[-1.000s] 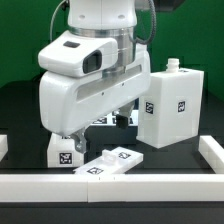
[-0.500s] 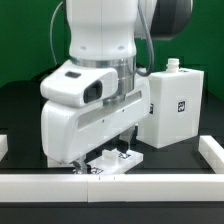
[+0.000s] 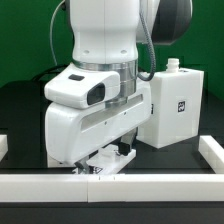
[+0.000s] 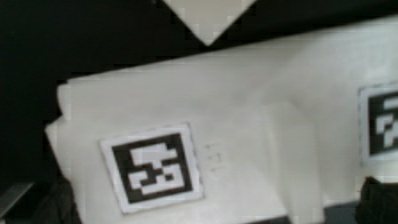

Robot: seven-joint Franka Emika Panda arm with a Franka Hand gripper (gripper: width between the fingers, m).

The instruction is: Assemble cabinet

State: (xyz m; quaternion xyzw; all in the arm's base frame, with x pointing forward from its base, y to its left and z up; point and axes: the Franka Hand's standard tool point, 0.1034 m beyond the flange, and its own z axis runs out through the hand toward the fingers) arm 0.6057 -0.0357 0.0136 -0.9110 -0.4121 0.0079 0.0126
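The large white cabinet box stands upright at the exterior view's right, with a square tag on its side and a small peg on top. Flat white tagged panels lie just behind the front rail. My gripper is low over them, its fingers showing below the hand's white body. In the wrist view a panel fills the picture, with one tag in full and another at the picture's edge. My gripper stands open, its dark fingertips at either side of the panel, holding nothing.
A long white border rail runs along the front, with rail ends at the exterior view's left and right. The arm's bulky hand covers the small white tagged block. The table top is black, with a green backdrop behind.
The arm has come down and shifted slightly to the exterior view's right over the flat panels. It now hides the small tagged block that showed a second ago.
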